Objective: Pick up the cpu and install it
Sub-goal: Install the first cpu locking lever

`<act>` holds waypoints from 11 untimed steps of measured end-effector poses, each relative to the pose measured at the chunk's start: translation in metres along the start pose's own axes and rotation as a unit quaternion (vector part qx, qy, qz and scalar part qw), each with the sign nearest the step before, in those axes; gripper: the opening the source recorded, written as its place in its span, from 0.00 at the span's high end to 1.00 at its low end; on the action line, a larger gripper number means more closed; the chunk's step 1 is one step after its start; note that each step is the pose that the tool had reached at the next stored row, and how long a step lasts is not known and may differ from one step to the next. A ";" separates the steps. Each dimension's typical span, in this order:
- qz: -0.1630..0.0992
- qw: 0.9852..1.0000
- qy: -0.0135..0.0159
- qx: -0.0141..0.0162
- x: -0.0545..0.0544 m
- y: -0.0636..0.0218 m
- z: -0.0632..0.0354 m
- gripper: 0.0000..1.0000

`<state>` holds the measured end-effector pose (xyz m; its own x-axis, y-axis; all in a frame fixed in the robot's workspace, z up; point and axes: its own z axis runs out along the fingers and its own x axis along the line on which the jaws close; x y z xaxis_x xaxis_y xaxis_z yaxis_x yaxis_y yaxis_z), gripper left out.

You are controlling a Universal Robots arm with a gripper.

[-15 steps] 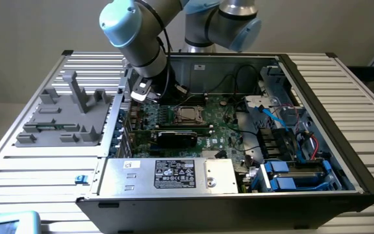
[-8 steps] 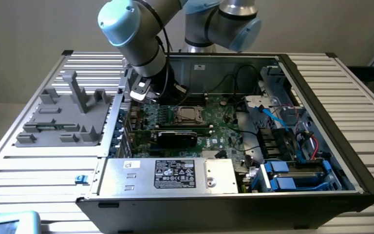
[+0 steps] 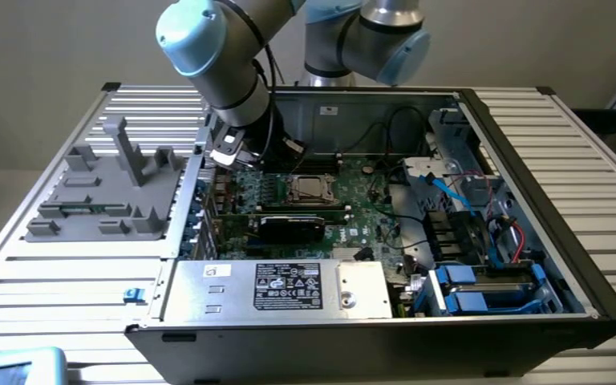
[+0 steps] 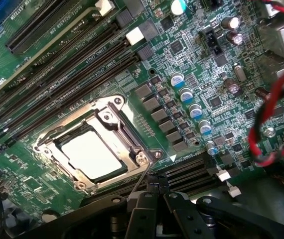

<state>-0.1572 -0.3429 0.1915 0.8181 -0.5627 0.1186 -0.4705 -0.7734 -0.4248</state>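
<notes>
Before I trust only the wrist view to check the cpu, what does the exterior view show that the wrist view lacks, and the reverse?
Exterior view alone: the robot arm over the open computer case, the silver power supply box, the black graphics card and the grey fixture tray. Wrist view alone: the blue-topped capacitors and the red-black twisted wires. Both share: the cpu lying in its socket frame on the green motherboard.
</notes>
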 end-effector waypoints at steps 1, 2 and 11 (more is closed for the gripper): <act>0.000 1.000 0.000 0.000 -0.001 0.0004 -0.0007 0.89; 0.000 1.000 0.000 0.000 -0.002 0.0006 -0.0014 0.89; -0.001 1.000 0.003 0.001 -0.002 0.0012 -0.0017 0.89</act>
<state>-0.1597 -0.3434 0.1922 0.8172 -0.5627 0.1250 -0.4676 -0.7740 -0.4270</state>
